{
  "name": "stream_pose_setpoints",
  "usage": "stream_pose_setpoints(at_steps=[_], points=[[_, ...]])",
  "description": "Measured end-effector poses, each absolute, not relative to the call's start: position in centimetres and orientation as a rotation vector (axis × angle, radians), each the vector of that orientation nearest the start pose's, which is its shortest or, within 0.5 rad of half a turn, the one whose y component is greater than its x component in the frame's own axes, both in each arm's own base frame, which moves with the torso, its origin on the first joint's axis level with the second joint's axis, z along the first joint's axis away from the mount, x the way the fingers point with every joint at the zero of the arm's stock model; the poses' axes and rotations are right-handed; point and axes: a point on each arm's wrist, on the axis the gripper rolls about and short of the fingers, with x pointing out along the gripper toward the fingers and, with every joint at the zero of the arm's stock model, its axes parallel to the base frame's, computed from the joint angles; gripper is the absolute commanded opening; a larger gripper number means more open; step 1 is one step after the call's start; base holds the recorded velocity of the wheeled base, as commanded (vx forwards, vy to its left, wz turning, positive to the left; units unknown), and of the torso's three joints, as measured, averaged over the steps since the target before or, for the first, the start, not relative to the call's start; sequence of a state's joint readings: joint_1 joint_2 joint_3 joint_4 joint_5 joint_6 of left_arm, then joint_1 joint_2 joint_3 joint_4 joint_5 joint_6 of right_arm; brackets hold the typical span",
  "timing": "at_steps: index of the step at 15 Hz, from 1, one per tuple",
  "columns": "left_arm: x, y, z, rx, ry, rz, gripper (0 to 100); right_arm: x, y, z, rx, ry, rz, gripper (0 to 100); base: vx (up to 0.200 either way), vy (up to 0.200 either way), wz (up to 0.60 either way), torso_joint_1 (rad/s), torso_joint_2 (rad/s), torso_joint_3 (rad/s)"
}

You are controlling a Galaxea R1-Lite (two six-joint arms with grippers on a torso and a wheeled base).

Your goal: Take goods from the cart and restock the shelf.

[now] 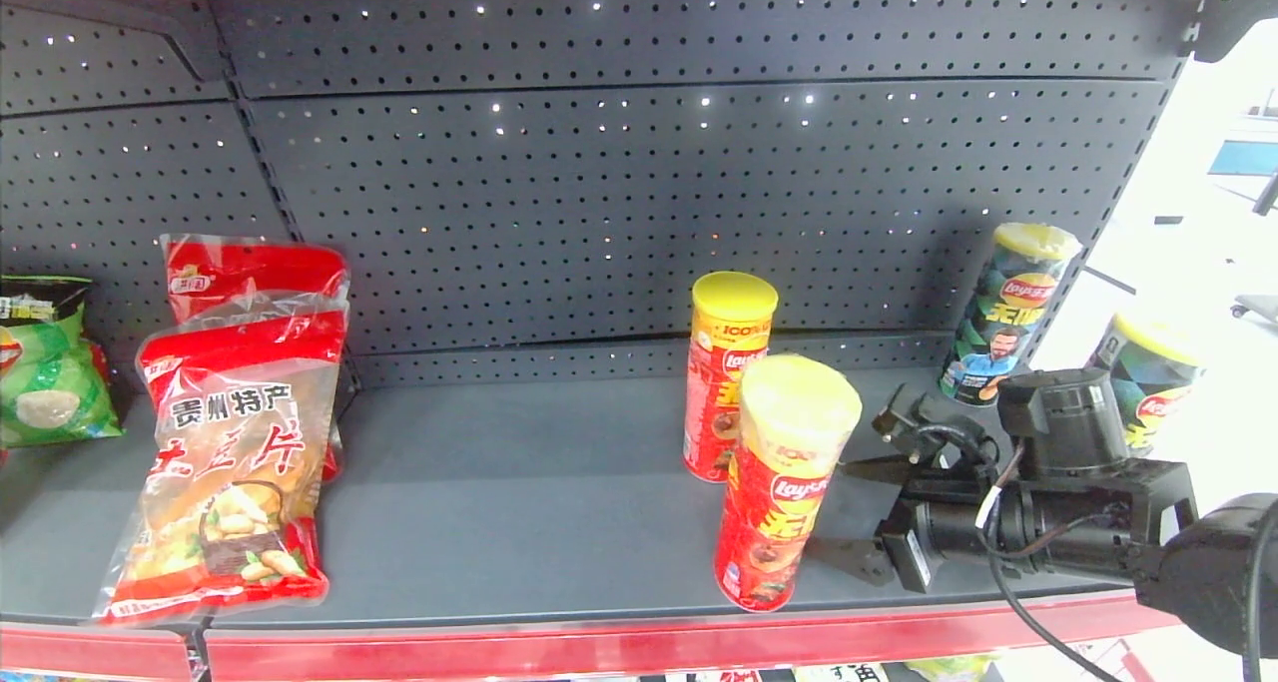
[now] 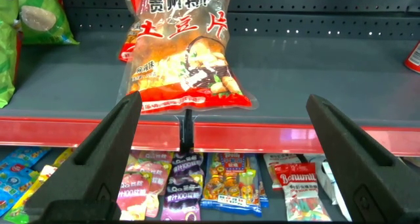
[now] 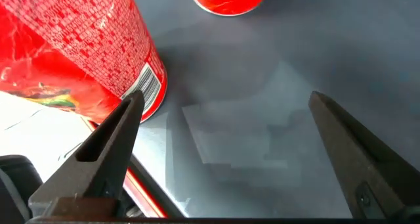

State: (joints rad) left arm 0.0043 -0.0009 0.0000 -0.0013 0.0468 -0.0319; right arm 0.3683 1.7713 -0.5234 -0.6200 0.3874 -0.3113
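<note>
The right arm (image 1: 1213,567) lay low at the near right of the scene, its forearm stretched roughly level toward the left. Its wrist (image 1: 1048,527) was bulky and black, with a cable looping beneath it. The right gripper (image 1: 839,510) pointed left, its two dark fingers (image 3: 105,152) spread wide with nothing between them. The left gripper (image 2: 223,98) pointed toward the far side, level, its fingers (image 2: 98,158) equally wide apart and holding nothing.

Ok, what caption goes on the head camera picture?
Open right gripper beside the front red chip can on the shelf.
</note>
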Motion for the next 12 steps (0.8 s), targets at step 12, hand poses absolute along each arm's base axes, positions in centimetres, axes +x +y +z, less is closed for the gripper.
stream_pose_setpoints(at_steps=[12], points=[[-2.29,0.10,7.56,-0.032,-0.003,0.051,100,24.67,10.92,9.06,-0.284,0.532,0.839,100,0.000,0.000,0.00,0.000,0.00,0.000]])
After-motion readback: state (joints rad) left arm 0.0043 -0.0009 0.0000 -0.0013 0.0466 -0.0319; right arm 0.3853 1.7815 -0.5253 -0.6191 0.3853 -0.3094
